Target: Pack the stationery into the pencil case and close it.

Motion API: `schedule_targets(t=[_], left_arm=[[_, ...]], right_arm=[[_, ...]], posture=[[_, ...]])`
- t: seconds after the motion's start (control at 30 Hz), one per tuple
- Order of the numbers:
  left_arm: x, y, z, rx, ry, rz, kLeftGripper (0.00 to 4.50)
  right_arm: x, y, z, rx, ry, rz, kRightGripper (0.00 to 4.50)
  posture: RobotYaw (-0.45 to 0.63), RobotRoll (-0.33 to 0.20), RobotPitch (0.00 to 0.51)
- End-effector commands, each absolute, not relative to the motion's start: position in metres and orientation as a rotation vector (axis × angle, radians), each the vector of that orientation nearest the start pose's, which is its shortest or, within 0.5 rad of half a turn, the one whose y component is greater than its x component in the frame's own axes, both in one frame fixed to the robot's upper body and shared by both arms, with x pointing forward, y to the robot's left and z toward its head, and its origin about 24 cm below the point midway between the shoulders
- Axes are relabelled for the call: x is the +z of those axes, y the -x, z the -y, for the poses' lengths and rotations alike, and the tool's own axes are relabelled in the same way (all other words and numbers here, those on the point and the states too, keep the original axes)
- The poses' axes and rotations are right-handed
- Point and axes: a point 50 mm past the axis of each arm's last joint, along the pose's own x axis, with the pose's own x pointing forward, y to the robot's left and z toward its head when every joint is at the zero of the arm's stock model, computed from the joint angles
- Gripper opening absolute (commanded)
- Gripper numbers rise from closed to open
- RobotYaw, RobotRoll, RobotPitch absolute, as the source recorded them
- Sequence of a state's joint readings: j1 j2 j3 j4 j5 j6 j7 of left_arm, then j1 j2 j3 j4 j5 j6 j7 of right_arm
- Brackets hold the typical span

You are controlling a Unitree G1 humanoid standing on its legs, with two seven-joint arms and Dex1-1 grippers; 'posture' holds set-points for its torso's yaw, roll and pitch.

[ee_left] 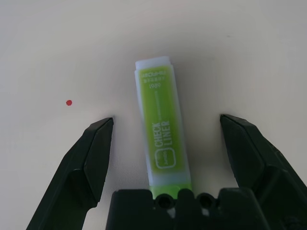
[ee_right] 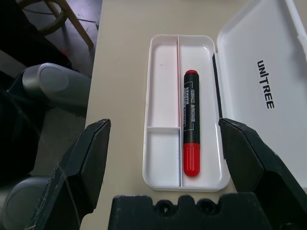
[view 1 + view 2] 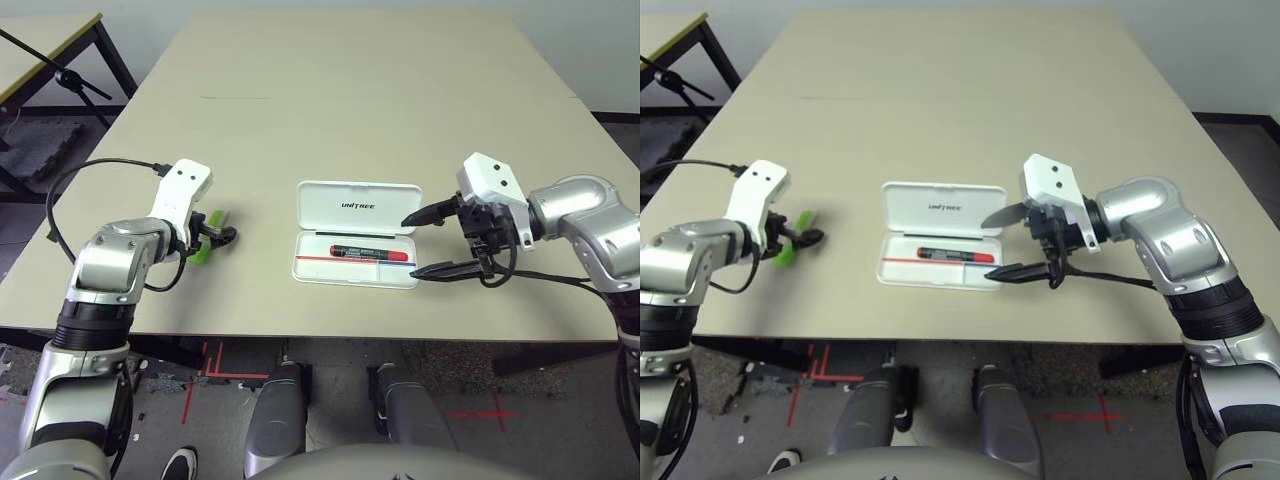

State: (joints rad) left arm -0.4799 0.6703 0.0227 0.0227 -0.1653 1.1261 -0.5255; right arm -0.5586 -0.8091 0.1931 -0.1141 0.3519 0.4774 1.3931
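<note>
Presently lime-green highlighter (image 1: 162, 132) lies between the open left fingers (image 1: 98, 143): light, rigid, slick plastic; grip mid-barrel; right fingers (image 3: 432, 240) likewise open

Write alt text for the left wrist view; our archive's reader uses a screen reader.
A lime-green highlighter lies on the beige table, between the two spread black fingers of the robot's open left hand, which do not touch it. A small red dot marks the table beside it.
</note>
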Motion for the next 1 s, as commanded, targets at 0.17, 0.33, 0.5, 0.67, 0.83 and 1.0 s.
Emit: schedule_targets(t=[0.17,0.33,0.5,0.67,0.83,1.0], left_arm=[[0.105,-0.3,-0.261,-0.197,-0.194,-0.789,4.5],[0.106,-0.299,-0.258,-0.227,-0.203,-0.804,3.56],[0.112,-0.298,-0.258,-0.256,-0.253,-0.789,1.65],[0.126,-0.296,-0.256,-0.334,-0.38,-0.755,1.08],[0.145,-0.286,-0.247,-0.555,-0.6,-0.663,1.08],[0.162,-0.27,-0.228,-0.816,-0.748,-0.56,1.08]], right_arm=[[0.175,-0.274,0.173,1.487,0.519,-0.309,4.48],[0.175,-0.275,0.173,1.48,0.521,-0.305,4.5],[0.175,-0.275,0.173,1.477,0.521,-0.301,4.5],[0.175,-0.275,0.172,1.475,0.521,-0.299,4.5],[0.174,-0.276,0.172,1.474,0.522,-0.301,4.5],[0.174,-0.278,0.172,1.457,0.527,-0.293,4.5]], posture=[[0.08,0.0,0.127],[0.08,0.0,0.125],[0.08,0.0,0.125],[0.08,0.0,0.125],[0.08,0.0,0.125],[0.08,0.0,0.123]])
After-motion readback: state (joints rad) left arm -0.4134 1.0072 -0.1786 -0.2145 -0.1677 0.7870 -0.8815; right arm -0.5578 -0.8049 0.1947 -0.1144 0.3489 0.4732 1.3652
